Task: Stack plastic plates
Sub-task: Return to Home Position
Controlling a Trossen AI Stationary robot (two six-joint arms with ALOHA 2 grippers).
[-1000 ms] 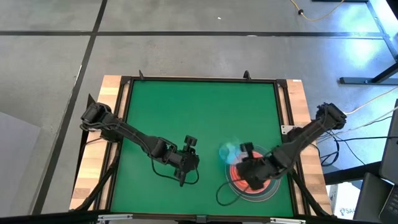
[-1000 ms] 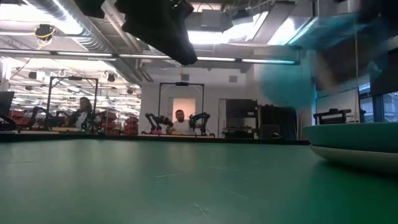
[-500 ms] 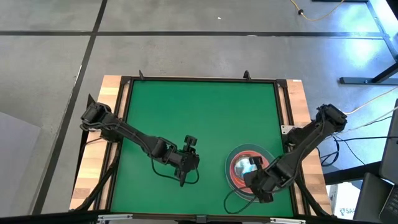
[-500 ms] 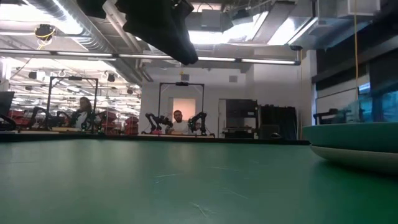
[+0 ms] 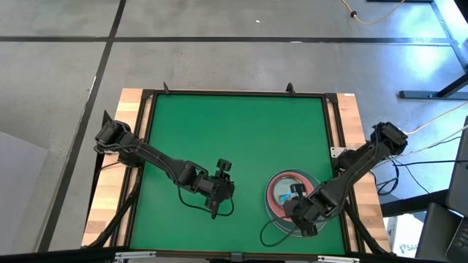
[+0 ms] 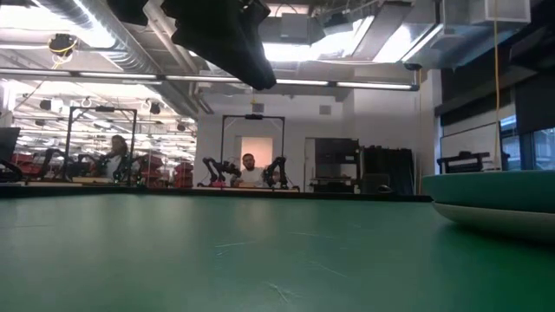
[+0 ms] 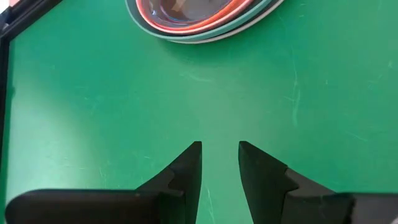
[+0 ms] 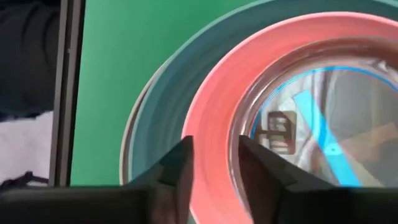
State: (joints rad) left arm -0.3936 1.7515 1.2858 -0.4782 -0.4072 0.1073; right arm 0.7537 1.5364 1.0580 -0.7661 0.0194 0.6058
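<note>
**Plates stacked, right arm over the pile**

High view: the stack of plates sits toward the right front of the table. The right gripper is over one edge of it, and the left gripper waits mid-table. Low view: the stack shows at the right edge. Left wrist view: fingers narrowly parted, empty. Right wrist view: fingers narrowly parted, holding nothing, above the pink plate (a clear plate lies inside it). We judge that a low retreat could clip the rim and slide the pile.
</note>
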